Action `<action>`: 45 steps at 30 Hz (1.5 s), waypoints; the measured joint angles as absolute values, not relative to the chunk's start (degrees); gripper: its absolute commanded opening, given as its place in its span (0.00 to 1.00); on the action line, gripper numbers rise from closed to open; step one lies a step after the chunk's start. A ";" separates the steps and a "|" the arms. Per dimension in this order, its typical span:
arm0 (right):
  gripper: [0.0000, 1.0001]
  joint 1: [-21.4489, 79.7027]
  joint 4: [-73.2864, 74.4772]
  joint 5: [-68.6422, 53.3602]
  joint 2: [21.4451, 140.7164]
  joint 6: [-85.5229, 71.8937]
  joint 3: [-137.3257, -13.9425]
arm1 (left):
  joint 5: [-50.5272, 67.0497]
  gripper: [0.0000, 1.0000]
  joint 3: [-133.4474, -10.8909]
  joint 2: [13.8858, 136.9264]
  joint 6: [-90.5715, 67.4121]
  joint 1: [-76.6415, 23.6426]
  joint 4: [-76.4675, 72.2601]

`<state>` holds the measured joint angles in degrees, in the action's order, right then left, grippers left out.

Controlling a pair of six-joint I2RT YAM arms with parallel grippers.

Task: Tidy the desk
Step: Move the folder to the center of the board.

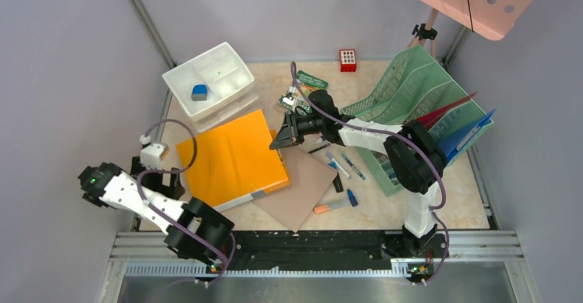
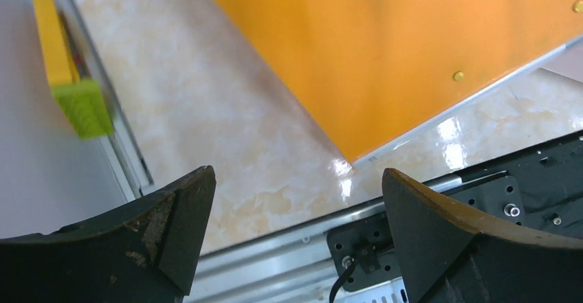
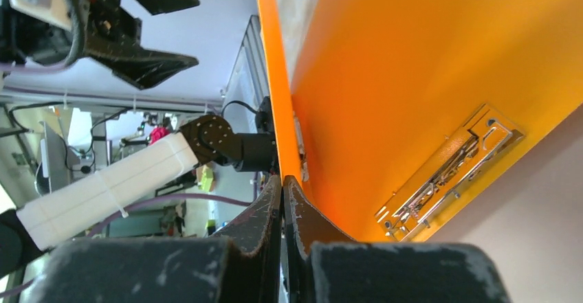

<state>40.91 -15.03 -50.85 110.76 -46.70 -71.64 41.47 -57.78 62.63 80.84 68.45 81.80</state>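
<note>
The beige marbled desk (image 1: 385, 210) carries an orange binder (image 1: 230, 159) left of centre. My right gripper (image 1: 278, 141) is shut at the binder's right edge. In the right wrist view its jaws (image 3: 282, 178) pinch the edge of the raised orange cover (image 3: 275, 76), and the metal clip (image 3: 447, 172) inside shows. My left gripper (image 1: 157, 178) hangs open near the desk's left front. In the left wrist view its jaws (image 2: 295, 179) stand wide over bare desk (image 2: 227, 124), with the binder's corner (image 2: 412, 49) beyond them and nothing between them.
A white drawer unit (image 1: 210, 83) with a blue item (image 1: 199, 92) stands at the back left. A green mesh rack (image 1: 412, 97) holds folders at the right. A brown sheet (image 1: 302, 186), pens (image 1: 347, 165), a marker (image 1: 335, 205) and a red block (image 1: 348, 60) lie around.
</note>
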 measured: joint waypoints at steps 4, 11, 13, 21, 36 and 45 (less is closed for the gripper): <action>0.00 38.52 -14.46 -50.63 109.51 -45.60 -69.32 | 41.23 0.97 -55.79 55.53 77.06 56.84 79.53; 0.00 35.38 -12.05 -50.76 108.12 -44.05 -66.28 | 37.67 0.97 -54.33 46.37 63.44 32.40 72.60; 0.00 34.68 -10.87 -50.39 107.57 -43.20 -65.54 | 36.42 0.97 -54.33 46.26 60.73 28.27 71.70; 0.00 31.42 -2.68 -48.14 104.44 -35.59 -64.90 | 28.99 0.96 -54.33 47.97 49.98 12.27 66.52; 0.77 26.85 18.41 -37.67 103.90 -12.91 -72.79 | 28.45 0.96 -52.38 57.56 36.10 10.04 56.45; 0.82 27.29 23.90 -33.39 101.36 1.48 -75.88 | 28.40 0.95 -49.54 61.71 28.53 3.88 48.93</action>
<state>27.29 23.90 -33.39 101.36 1.48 -75.88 28.40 -49.54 61.71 28.53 3.88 48.93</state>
